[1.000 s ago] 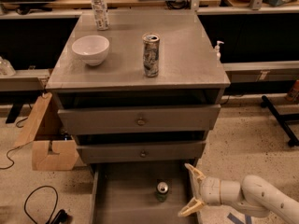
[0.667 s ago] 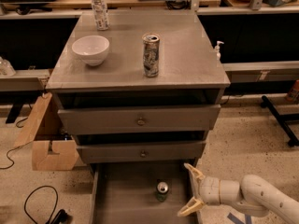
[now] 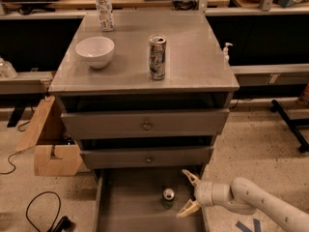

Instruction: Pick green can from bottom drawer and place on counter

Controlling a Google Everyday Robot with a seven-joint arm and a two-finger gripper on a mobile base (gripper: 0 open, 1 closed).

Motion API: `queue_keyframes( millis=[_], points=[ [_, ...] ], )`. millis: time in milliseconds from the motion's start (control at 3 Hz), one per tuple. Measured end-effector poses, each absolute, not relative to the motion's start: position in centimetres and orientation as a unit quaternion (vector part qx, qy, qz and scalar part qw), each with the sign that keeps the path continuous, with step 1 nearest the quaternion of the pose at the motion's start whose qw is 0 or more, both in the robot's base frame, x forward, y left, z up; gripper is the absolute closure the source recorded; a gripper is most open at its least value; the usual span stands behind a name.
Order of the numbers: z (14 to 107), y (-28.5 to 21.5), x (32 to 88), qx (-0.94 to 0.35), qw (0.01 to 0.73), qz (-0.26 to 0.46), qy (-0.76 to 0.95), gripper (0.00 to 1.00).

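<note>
The green can (image 3: 168, 197) stands upright on the floor of the open bottom drawer (image 3: 125, 207), seen from above with its silver lid showing. My gripper (image 3: 187, 193) is just right of the can, over the drawer's right side, with its two pale fingers spread open and empty. The white arm (image 3: 256, 202) reaches in from the lower right. The grey counter (image 3: 193, 52) is the cabinet's top, above the two shut knobbed drawers.
On the counter stand a tall silver-and-black can (image 3: 157, 57), a white bowl (image 3: 95, 51) and a clear plastic bottle (image 3: 103, 6). A cardboard box (image 3: 48, 144) sits left of the cabinet. A black cable (image 3: 43, 211) lies on the floor at the lower left.
</note>
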State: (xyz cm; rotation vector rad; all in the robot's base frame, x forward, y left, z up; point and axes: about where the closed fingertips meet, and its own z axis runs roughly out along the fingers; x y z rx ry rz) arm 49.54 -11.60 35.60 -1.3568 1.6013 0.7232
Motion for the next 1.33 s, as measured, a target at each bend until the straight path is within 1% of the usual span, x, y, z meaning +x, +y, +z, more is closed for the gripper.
queue_keyframes(
  millis=[667,1000,1333],
  points=[
    [24.4,-10.6,53.7,-0.561,0.452,0.291,0.63,0.0],
    [21.4,-9.7,54.6,-0.565,0.448,0.298,0.625,0.0],
    [19.3,-8.4,54.8,-0.575,0.433,0.307,0.623,0.18]
  ],
)
